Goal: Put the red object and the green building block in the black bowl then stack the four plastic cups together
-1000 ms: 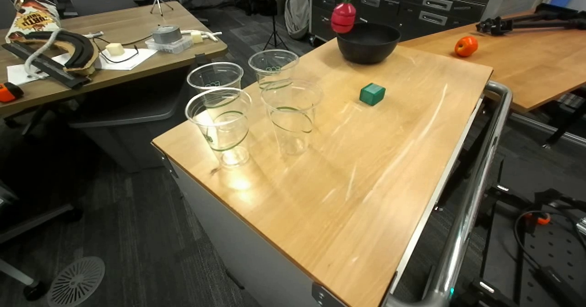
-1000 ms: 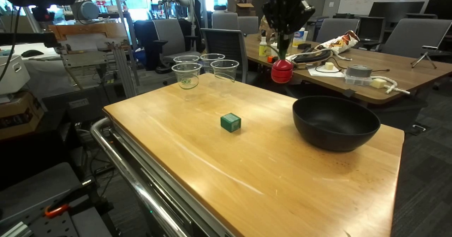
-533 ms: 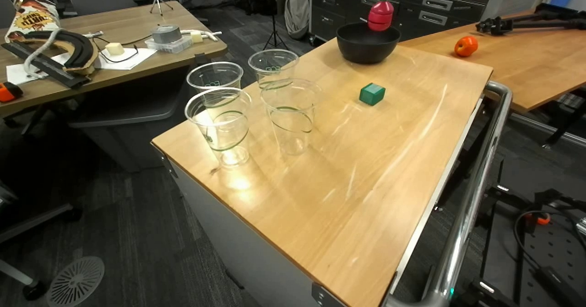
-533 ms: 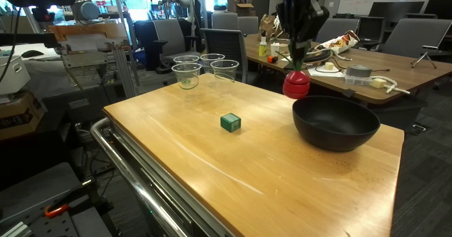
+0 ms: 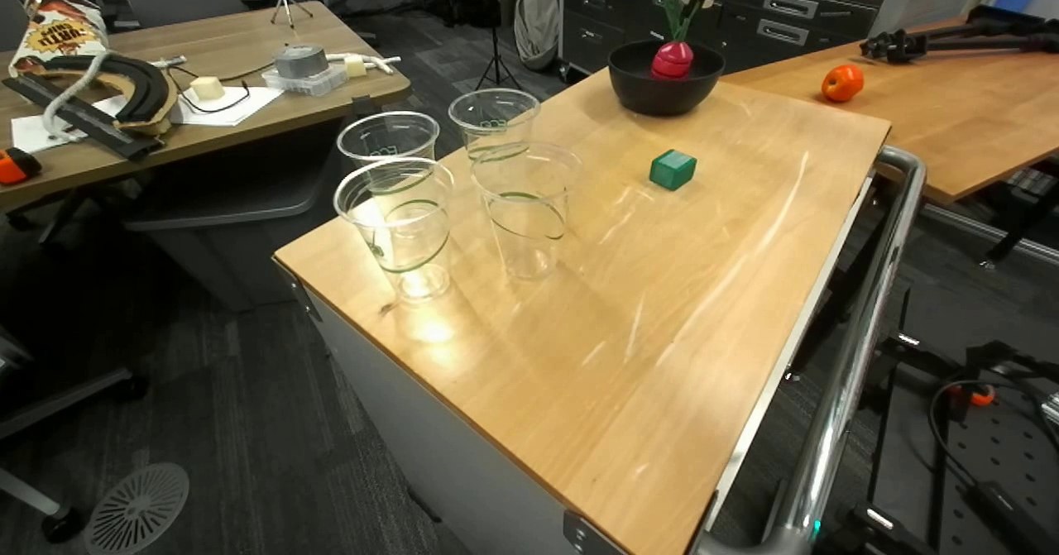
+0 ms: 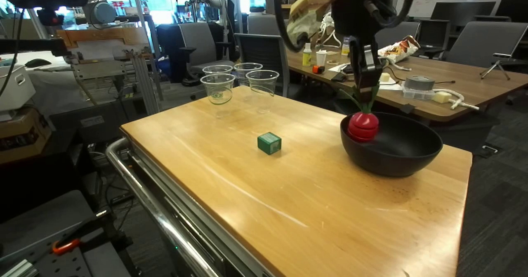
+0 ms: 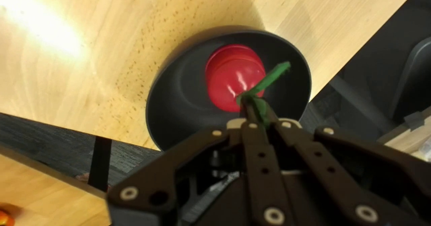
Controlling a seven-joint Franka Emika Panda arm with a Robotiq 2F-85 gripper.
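Note:
The red object, a round red toy with green leaves, is inside the black bowl near its wall in both exterior views [image 5: 672, 62] [image 6: 363, 126] and the wrist view [image 7: 232, 79]. My gripper [image 7: 257, 109] is shut on its green stem from above; it also shows in an exterior view [image 6: 367, 89]. The black bowl [image 5: 654, 100] stands at the table's end [image 6: 392, 162]. The green building block [image 5: 673, 170] lies on the bare wood between bowl and cups [image 6: 269, 143]. The clear plastic cups [image 5: 401, 236] stand upright and apart, clustered at the opposite end [image 6: 218, 93].
A metal rail [image 5: 869, 307] runs along one table side. A neighbouring table holds a tape roll [image 5: 301, 63], a chip bag and cords. An orange-red ball [image 5: 842, 83] lies on another table beyond the bowl. The wooden tabletop [image 6: 231, 178] extends around the block.
My gripper has carried the red object across to the bowl and lowered it from above the rim to inside. The bowl, green block and cups have stayed practically in place.

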